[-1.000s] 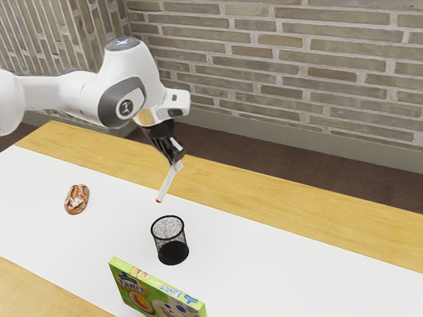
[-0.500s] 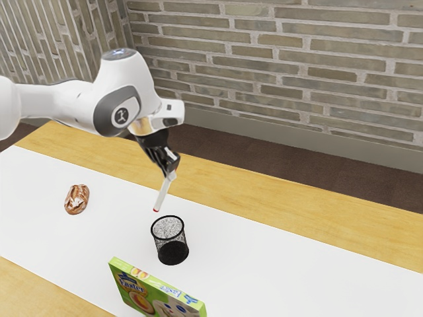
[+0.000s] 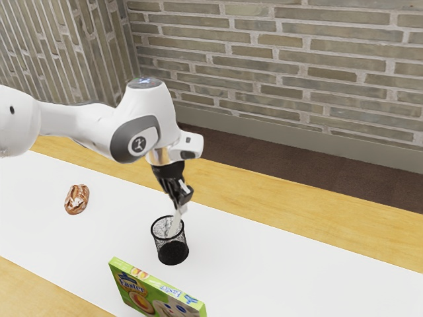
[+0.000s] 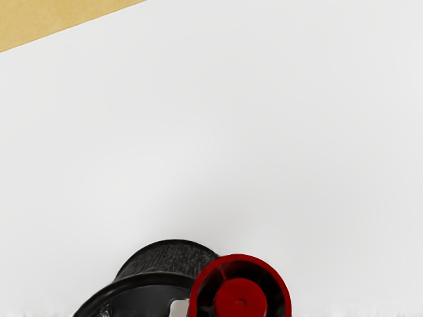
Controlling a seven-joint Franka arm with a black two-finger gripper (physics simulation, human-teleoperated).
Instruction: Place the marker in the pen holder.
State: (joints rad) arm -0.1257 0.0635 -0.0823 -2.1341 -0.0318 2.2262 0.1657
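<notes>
The marker (image 3: 174, 226) slants down through the mouth of the pen holder (image 3: 160, 242), its lower end apparently inside the mesh wall. Above the rim, the gripper (image 3: 182, 201) is closed around its upper part. Insertion seems the step in hand; next calls for lowering slightly, then letting go without snagging the rim.

The gripper (image 3: 180, 204) was angled downward, its fingers (image 3: 188, 197) pressed inward, with the arm (image 3: 79, 123) extended above it.
</notes>
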